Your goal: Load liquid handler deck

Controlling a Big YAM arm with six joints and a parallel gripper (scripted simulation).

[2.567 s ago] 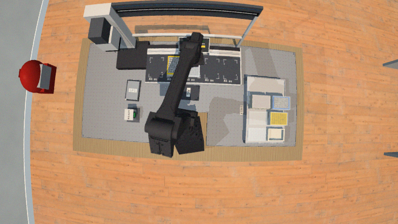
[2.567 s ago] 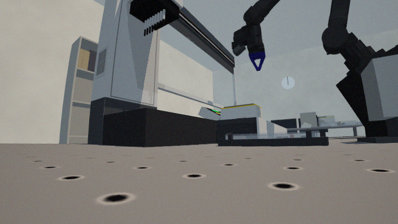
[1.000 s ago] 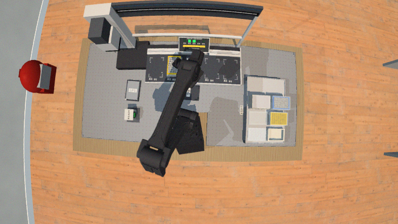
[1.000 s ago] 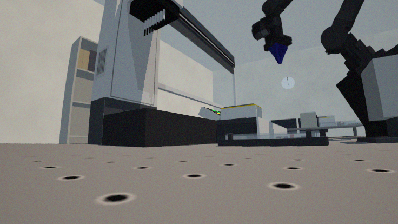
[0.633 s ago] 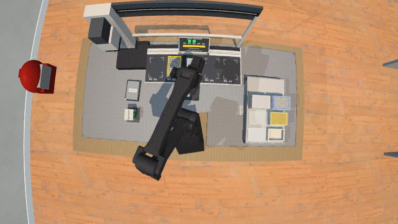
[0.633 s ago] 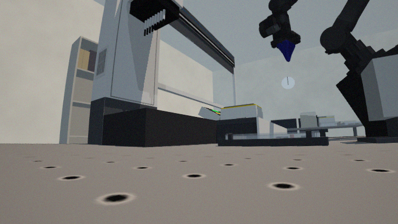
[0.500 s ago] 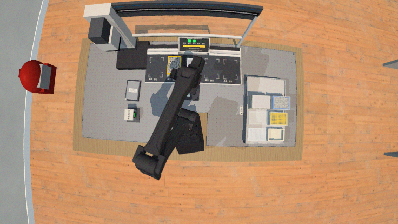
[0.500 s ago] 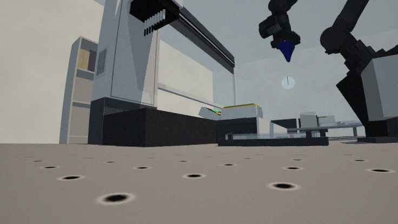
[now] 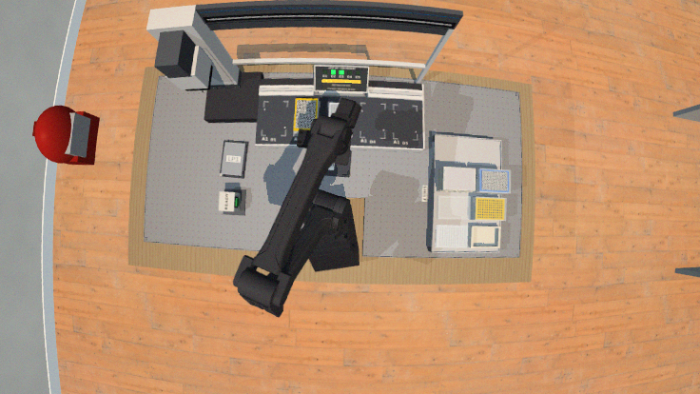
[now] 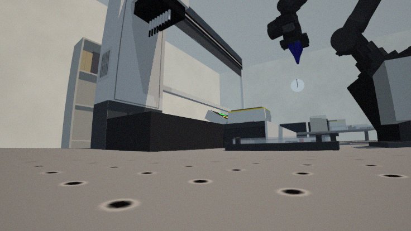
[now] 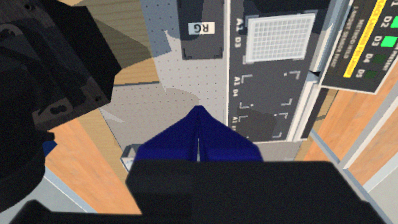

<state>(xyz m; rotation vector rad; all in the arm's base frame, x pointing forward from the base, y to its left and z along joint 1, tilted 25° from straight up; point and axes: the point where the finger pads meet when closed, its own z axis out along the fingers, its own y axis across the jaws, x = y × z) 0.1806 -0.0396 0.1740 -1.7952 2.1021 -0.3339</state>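
My gripper (image 10: 296, 58) (image 11: 198, 111) has its blue fingers shut on nothing and hangs high above the deck's front edge. In the top view the arm hides it. A yellow tip rack (image 9: 305, 113) (image 10: 249, 114) sits uncovered in D2, showing pale rings on grey. A white sample plate (image 11: 276, 37) sits lidless in the D3 brackets; the arm mostly covers it in the top view. A clear lid (image 9: 234, 158) (image 10: 276, 140) lies flat on lid park LP1. The READY key (image 9: 229, 201) is in front of LP1.
The SHELF (image 9: 434, 220) at the right holds a blue rack (image 9: 494, 180), a yellow rack (image 9: 490, 207), a cream reservoir (image 9: 484, 235), white blocks and plates, and a pale cover (image 9: 467, 149) at the back. The RG nest (image 11: 201, 30) lies before D3. The gantry (image 9: 322, 17) spans the deck.
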